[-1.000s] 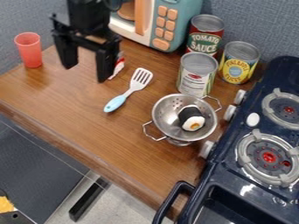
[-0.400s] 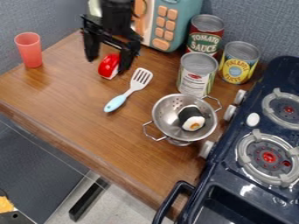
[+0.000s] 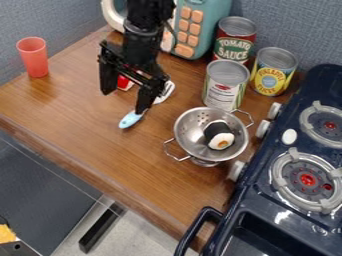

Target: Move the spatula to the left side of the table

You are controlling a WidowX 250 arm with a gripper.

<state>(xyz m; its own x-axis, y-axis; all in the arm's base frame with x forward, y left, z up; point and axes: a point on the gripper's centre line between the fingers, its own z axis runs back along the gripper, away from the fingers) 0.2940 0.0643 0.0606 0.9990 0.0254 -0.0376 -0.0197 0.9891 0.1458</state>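
Spatula laid flat on wooden table, between red cup and colander, partly hidden by gripper; jaws parted, nothing grasped; light weight and fairly stiff plastic expected (judged by look alone); blue handle best pinched across its width, near middle, so that slotted head is kept from swinging; smooth surface possibly slippery, firm squeeze advised; little fragility foreseen; thin profile best met by low fingertips, table not pressed.

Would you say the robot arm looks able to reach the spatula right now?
Probably yes: its open tool hangs right by the spatula, and no other object appears to block the handle.
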